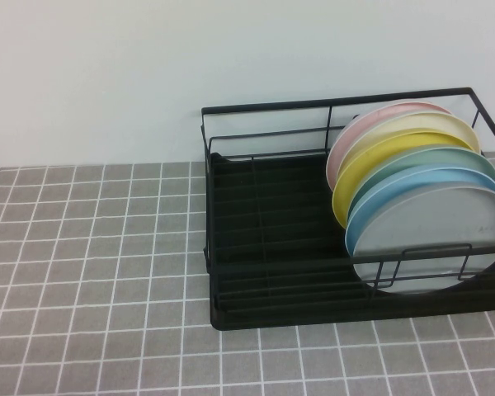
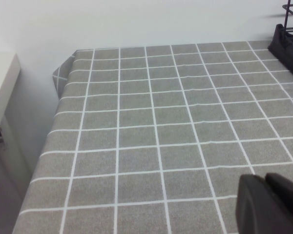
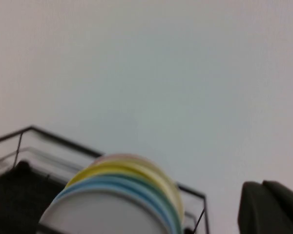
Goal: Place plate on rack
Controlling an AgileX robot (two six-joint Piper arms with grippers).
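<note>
The pale grey plate (image 1: 433, 235) stands on edge in the black wire rack (image 1: 264, 247), at the front of a row of plates at the rack's right end. It also shows in the right wrist view (image 3: 97, 214), low down, with the rack's frame (image 3: 19, 146) behind it. Neither arm shows in the high view. My left gripper (image 2: 266, 183) is shut and empty, raised over the tiled table, left of the rack's corner (image 2: 288, 41). My right gripper (image 3: 263, 187) is shut and empty, raised in front of the plates and facing the wall.
Behind the grey plate stand a light blue plate (image 1: 396, 194), a pale green plate (image 1: 425, 163), a yellow plate (image 1: 371, 165), a cream plate (image 1: 412, 125) and a pink plate (image 1: 355, 132). The rack's left half holds no plates. A white cabinet (image 2: 0, 92) stands past the table's left edge.
</note>
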